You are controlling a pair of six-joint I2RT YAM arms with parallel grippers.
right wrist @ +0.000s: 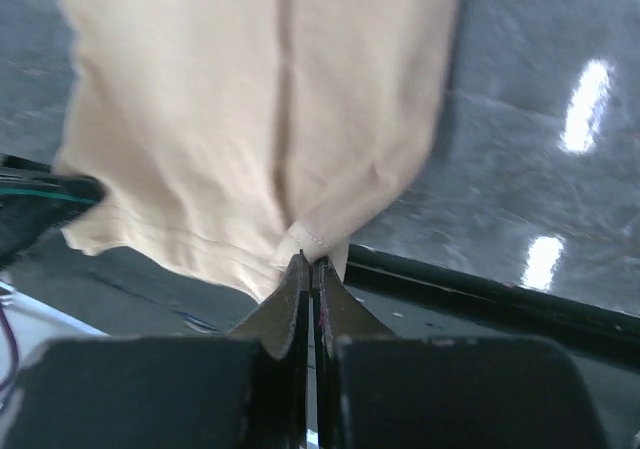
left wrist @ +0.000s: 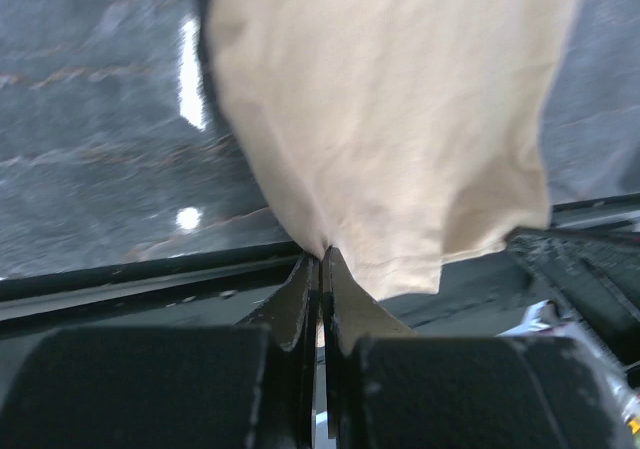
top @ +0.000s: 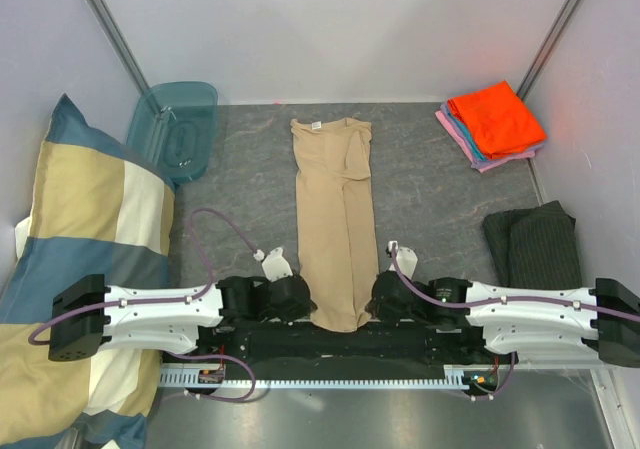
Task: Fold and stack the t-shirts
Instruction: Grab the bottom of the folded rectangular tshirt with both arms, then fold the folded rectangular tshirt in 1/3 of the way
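A tan t-shirt [top: 332,219] lies folded into a long narrow strip down the middle of the table, collar at the far end. My left gripper [top: 312,306] is shut on the strip's near left hem corner; in the left wrist view my left gripper [left wrist: 322,257] pinches the tan t-shirt [left wrist: 390,119]. My right gripper [top: 366,304] is shut on the near right hem corner; in the right wrist view my right gripper [right wrist: 308,260] clamps the stitched hem of the tan t-shirt [right wrist: 250,99]. A stack of folded t-shirts [top: 495,119], orange on top of blue and pink, sits at the far right.
A dark grey striped cloth [top: 533,244] lies at the right side. A large blue-and-cream checked pillow [top: 80,259] fills the left edge. A teal plastic bin [top: 175,129] stands at the far left. A black rail [top: 330,344] runs along the near table edge under the shirt's hem.
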